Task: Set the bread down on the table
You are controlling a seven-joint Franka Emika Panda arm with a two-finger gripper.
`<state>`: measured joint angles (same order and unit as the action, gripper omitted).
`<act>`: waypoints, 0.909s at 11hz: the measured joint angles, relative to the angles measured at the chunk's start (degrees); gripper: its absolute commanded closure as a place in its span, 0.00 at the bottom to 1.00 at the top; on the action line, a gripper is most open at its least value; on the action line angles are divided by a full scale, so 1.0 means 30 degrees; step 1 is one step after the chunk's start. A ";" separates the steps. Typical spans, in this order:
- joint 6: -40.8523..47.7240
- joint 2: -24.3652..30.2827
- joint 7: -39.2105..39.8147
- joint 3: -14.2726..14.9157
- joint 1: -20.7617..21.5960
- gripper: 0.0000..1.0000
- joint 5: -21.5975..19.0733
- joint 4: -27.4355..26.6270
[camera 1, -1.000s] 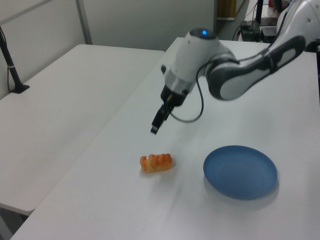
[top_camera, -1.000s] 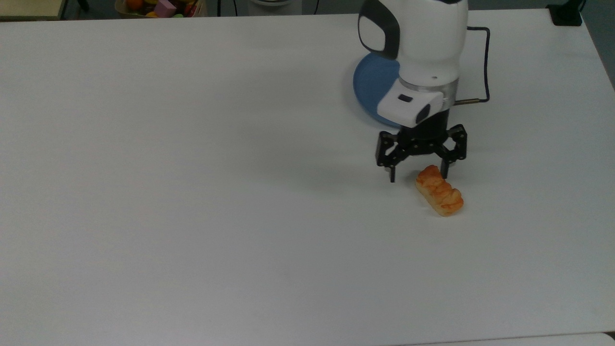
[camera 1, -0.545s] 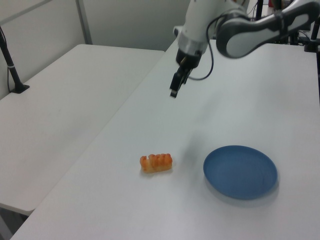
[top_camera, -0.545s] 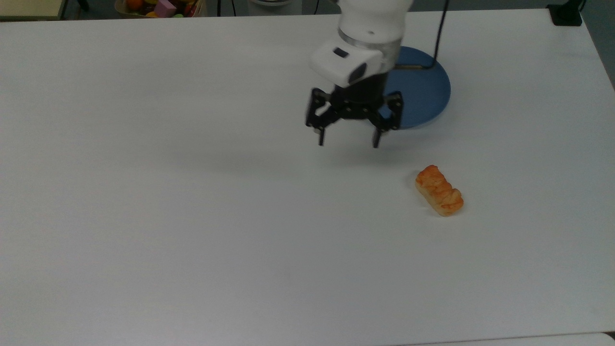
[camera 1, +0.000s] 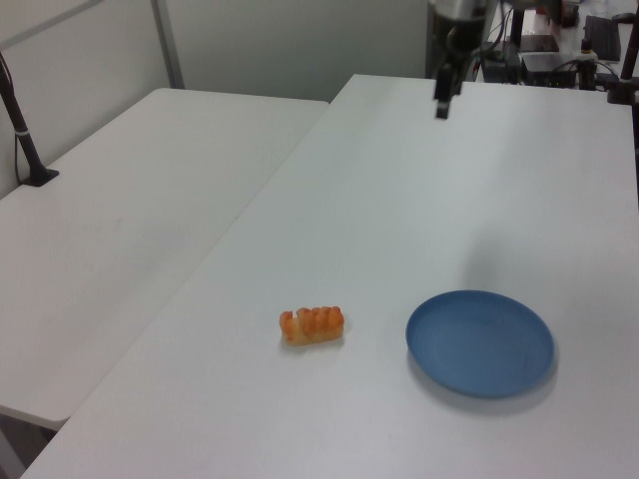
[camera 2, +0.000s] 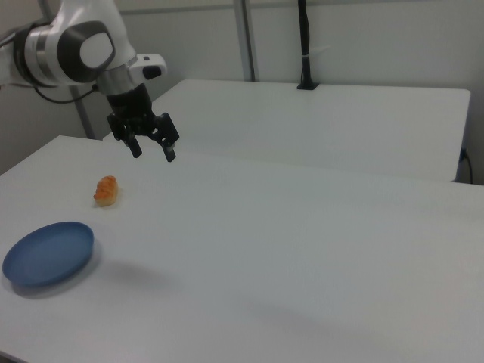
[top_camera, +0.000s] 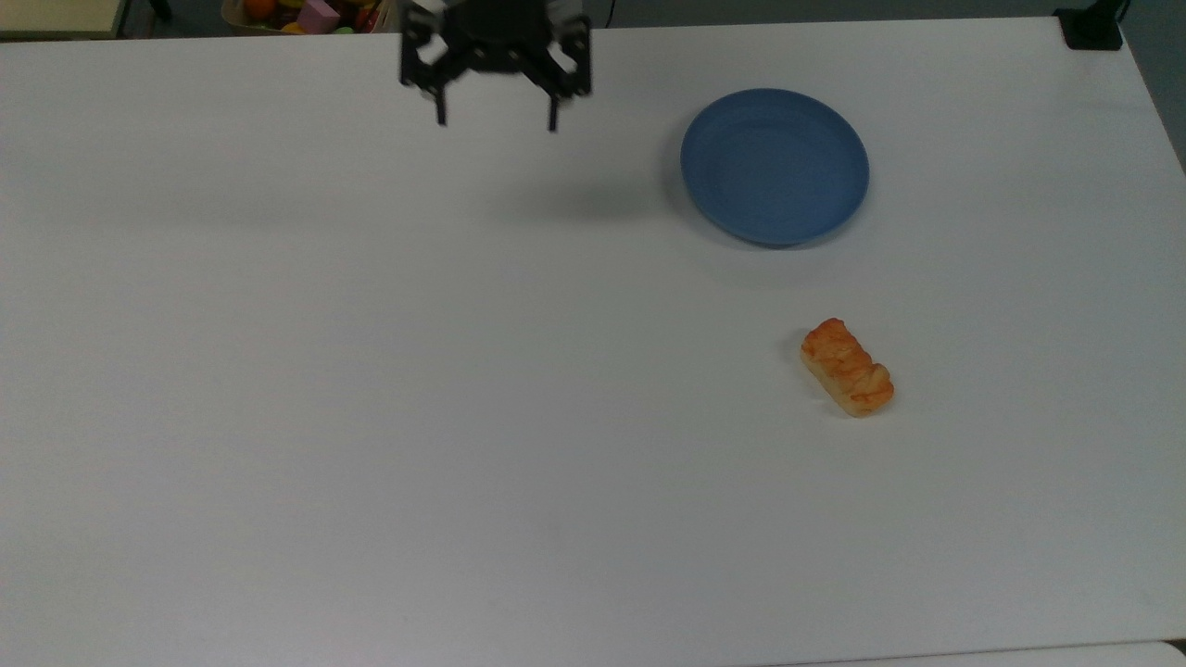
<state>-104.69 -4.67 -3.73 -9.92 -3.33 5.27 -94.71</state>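
The bread (top_camera: 847,367), a small golden-orange braided bun, lies flat on the white table (top_camera: 371,417), below the blue plate in the top view. It also rests on the table (camera 1: 399,200) as the bread (camera 1: 312,324) in the left view, and as the bread (camera 2: 106,190) in the right view. My gripper (top_camera: 496,120) hangs open and empty high above the table near the top view's upper edge, far from the bread. The same gripper (camera 2: 153,153) is raised in the right view, and the gripper (camera 1: 440,108) is at the far end in the left view.
An empty blue plate (top_camera: 775,166) sits above the bread in the top view, also the plate (camera 1: 479,342) and the plate (camera 2: 48,252). A bin of coloured toys (top_camera: 310,14) lies beyond the table's far edge. A second white table (camera 1: 120,220) adjoins.
My open gripper has risen away from the bread and swept up and to the top view's left, uncovering the blue plate. The bread has stayed where it lay.
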 measured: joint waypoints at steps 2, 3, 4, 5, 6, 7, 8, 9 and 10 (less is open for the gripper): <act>0.1915 0.1248 0.1863 0.1589 -0.0353 0.00 -0.0891 -0.0102; 0.2668 0.1809 0.2656 0.2588 -0.0347 0.00 -0.1192 -0.0123; 0.3309 0.2294 0.3057 0.3367 -0.0338 0.00 -0.1345 -0.0145; 0.3930 0.2628 0.3209 0.3868 -0.0335 0.00 -0.1371 -0.0170; 0.4459 0.2835 0.3252 0.4152 -0.0340 0.00 -0.1375 -0.0189; 0.4825 0.2925 0.3252 0.4316 -0.0348 0.00 -0.1375 -0.0189; 0.4872 0.2942 0.3252 0.4362 -0.0383 0.00 -0.1376 -0.0170; 0.4874 0.2945 0.3252 0.4385 -0.0547 0.00 -0.1375 -0.0141; 0.4874 0.2946 0.3321 0.4389 -0.0789 0.00 -0.1375 -0.0114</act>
